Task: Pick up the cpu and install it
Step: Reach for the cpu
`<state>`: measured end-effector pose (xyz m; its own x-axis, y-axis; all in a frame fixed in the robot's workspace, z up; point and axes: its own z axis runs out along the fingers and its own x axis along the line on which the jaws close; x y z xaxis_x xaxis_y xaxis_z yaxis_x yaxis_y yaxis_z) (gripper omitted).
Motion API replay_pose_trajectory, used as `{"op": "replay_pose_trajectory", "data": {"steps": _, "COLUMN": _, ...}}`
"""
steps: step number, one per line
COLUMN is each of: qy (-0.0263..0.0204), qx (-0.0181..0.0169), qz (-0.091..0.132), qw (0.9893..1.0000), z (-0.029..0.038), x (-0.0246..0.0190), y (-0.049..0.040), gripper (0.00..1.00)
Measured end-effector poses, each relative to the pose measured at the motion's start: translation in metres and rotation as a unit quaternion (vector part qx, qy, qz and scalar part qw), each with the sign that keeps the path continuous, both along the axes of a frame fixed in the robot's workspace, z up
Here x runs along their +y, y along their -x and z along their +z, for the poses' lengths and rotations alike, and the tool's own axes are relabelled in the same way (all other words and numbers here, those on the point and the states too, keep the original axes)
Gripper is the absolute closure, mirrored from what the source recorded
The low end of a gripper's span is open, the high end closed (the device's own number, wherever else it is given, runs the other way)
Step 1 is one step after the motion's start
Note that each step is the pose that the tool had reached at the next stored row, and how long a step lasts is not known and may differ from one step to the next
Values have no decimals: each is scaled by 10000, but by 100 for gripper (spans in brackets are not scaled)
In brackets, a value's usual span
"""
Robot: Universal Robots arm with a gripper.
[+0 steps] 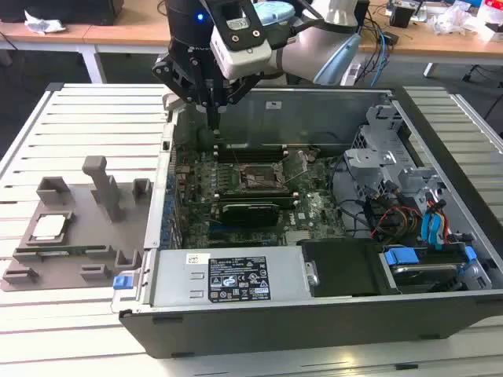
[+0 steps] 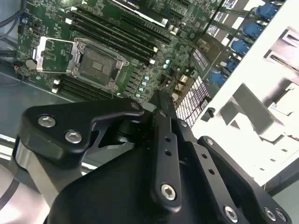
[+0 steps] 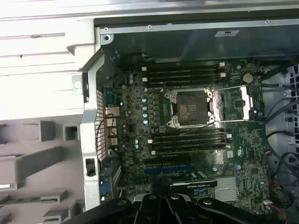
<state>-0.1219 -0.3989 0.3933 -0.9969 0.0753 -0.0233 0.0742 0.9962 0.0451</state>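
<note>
— How's the gripper?
— The black metal gripper (image 1: 214,124) hangs with its fingers pressed together on nothing, above the back corner of the open dark case (image 1: 314,314) and over the green board (image 3: 187,140)

— And the cpu?
— One flat square cpu (image 1: 49,226) with a pale silver top lies in the grey plastic holder (image 1: 78,239) on the slatted white table (image 1: 94,110), outside the case and well apart from the gripper. The one square socket (image 3: 190,108) has its metal frame swung open, with long black slots on two sides
</note>
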Motion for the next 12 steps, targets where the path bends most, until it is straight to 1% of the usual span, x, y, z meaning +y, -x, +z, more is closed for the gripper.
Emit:
{"op": "replay_pose_trajectory", "data": {"steps": 1, "qy": -1, "qx": -1, "qz": -1, "qw": 10000, "z": -1, "x": 0, "y": 8, "gripper": 89}}
{"op": "replay_pose_trajectory", "data": {"steps": 3, "qy": 0, "qx": 0, "qz": 0, "qw": 10000, "z": 0, "x": 0, "y": 123, "gripper": 89}}
{"op": "replay_pose_trajectory", "data": {"steps": 8, "qy": 0, "qx": 0, "qz": 0, "qw": 10000, "z": 0, "x": 0, "y": 212, "gripper": 89}}
{"op": "replay_pose_trajectory", "data": {"steps": 9, "qy": 0, "qx": 0, "qz": 0, "qw": 10000, "z": 0, "x": 0, "y": 242, "gripper": 89}}
{"op": "replay_pose_trajectory", "data": {"steps": 11, "qy": 0, "qx": -1, "qz": 0, "qw": 10000, "z": 0, "x": 0, "y": 267, "gripper": 89}}
{"op": "replay_pose_trajectory", "data": {"steps": 12, "qy": 0, "qx": 0, "qz": 0, "qw": 10000, "z": 0, "x": 0, "y": 332, "gripper": 89}}
